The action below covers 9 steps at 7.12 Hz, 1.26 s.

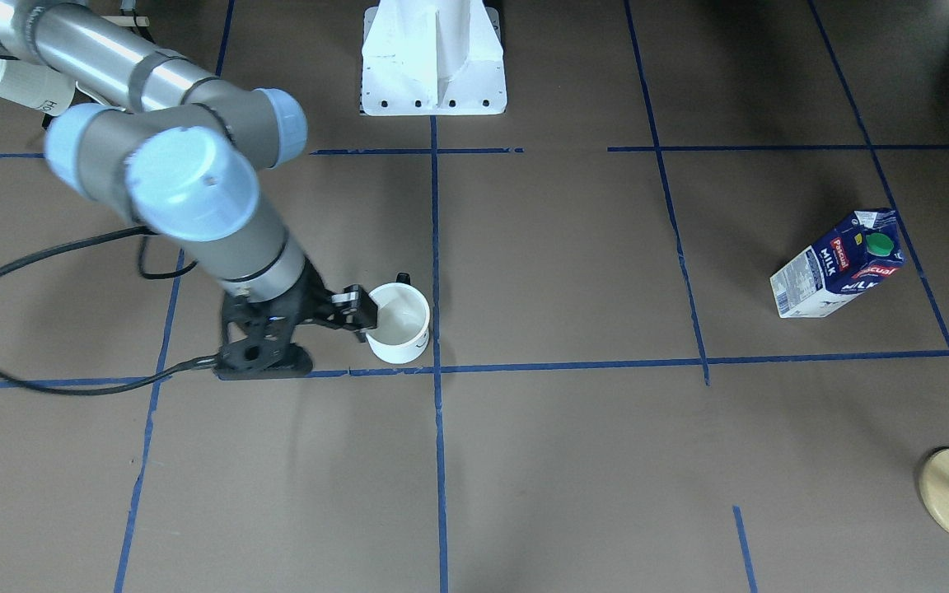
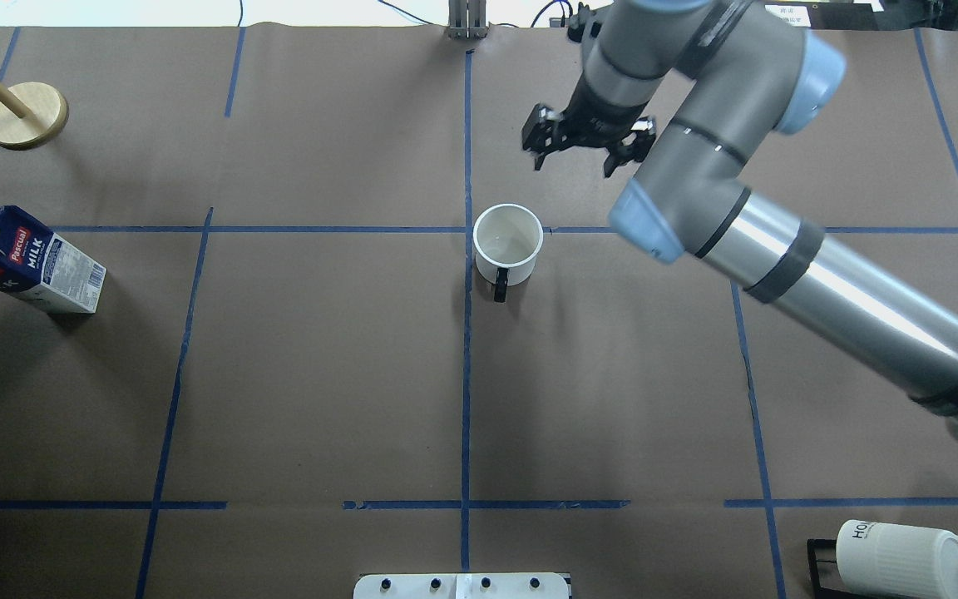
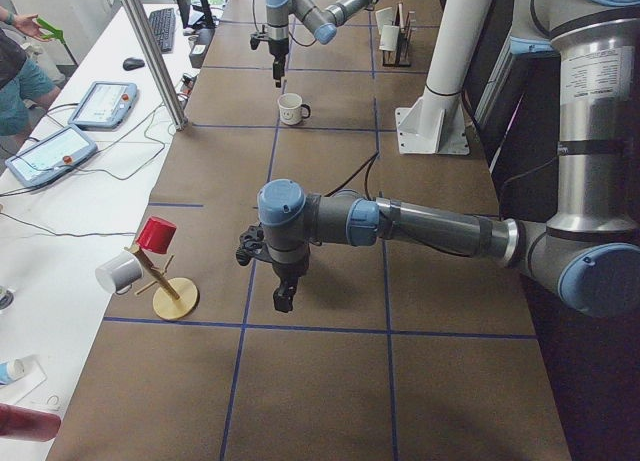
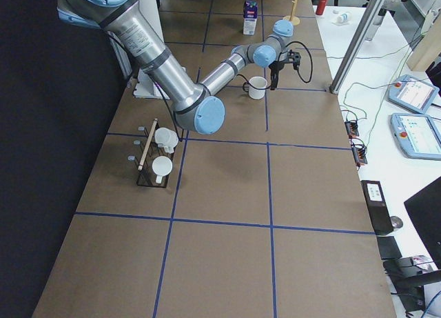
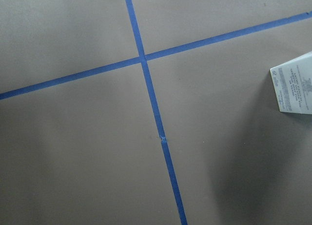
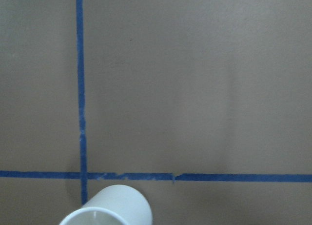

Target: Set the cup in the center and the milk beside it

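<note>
Cup: upright on the bench, mid-frame in the overhead view, handle toward the bottom edge. It stands just right of the vertical tape line, rim overlapping the horizontal one, so it sits hard against the center rather than squarely on it. Nothing grips it.

Right hand: above and to the upper right of the cup in the overhead view, clear of it. Fingers spread, holding nothing. The front-facing view makes it look pressed to the mug's side, but the side views show it raised off the bench. Its wrist camera catches only the mug's rim at the bottom edge.

Milk: standing at the far left edge of the overhead frame, well apart from the cup, untouched.

Left hand: seen only from the side camera, hanging well above bare bench. Cannot tell whether it is spread or clenched. Its wrist camera shows a corner of the carton at the right edge.

Judgement: the cup step looks done, or close enough. The milk step has not begun.

Next move likely falls to the left arm:
- Reach over to the carton.
- Grip its body below the gabled top.
- Carry it upright across the bench.
- Set it close by the mug without knocking it.

The right arm should clear the middle first.
</note>
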Tool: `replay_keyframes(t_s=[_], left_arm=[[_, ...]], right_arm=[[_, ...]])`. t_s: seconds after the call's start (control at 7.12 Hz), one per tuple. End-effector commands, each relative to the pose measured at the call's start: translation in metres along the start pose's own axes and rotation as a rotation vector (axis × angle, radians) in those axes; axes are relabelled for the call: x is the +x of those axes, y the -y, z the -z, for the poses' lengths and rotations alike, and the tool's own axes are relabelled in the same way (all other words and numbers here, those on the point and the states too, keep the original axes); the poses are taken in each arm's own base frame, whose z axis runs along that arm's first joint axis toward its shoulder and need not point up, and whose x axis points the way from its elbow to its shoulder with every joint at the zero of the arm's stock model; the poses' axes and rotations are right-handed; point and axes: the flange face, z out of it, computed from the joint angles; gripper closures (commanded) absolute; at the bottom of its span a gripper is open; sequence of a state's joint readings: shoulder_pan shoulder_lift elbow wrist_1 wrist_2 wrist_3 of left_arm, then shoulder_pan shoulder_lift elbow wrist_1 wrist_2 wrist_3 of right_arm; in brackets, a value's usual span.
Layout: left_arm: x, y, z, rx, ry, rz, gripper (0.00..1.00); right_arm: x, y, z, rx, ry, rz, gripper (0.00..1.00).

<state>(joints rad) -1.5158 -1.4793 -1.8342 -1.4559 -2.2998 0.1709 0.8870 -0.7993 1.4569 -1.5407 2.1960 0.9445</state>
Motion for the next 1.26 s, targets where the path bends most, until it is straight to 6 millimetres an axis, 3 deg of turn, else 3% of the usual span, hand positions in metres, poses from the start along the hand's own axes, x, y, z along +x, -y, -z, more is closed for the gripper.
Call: replay_keyframes(t_s=[0.0, 0.28, 0.42, 0.56, 0.7, 0.84, 0.98, 1.12], left_arm=[[0.006, 0.007, 0.007, 0.019, -0.004, -0.013, 0.0], [0.021, 0.038, 0.029, 0.066, 0.001, -0.053, 0.0], [0.029, 0.047, 0.037, 0.082, -0.004, -0.07, 0.0], [0.03, 0.048, 0.036, 0.09, -0.037, -0.078, 0.0], [0.031, 0.051, 0.036, 0.108, -0.037, -0.098, 0.0], [0.04, 0.055, 0.044, 0.135, -0.037, -0.11, 0.0], [0.044, 0.059, 0.046, 0.15, -0.04, -0.111, 0.0], [0.061, 0.078, 0.053, 0.16, -0.041, -0.143, 0.0]], right_arm=[[0.118, 0.016, 0.05, -0.012, -0.077, 0.116, 0.0], [0.245, 0.038, 0.088, -0.031, -0.159, 0.217, 0.0], [0.305, 0.033, 0.099, -0.034, -0.179, 0.227, 0.0], [0.368, 0.012, 0.097, -0.067, -0.167, 0.272, 0.0], [0.431, -0.022, 0.095, -0.091, -0.138, 0.246, 0.0], [0.477, -0.051, 0.1, -0.083, -0.141, 0.242, 0.0], [0.516, -0.104, 0.091, -0.089, -0.149, 0.228, 0.0], [0.555, -0.14, 0.098, -0.023, -0.141, 0.221, 0.0]])
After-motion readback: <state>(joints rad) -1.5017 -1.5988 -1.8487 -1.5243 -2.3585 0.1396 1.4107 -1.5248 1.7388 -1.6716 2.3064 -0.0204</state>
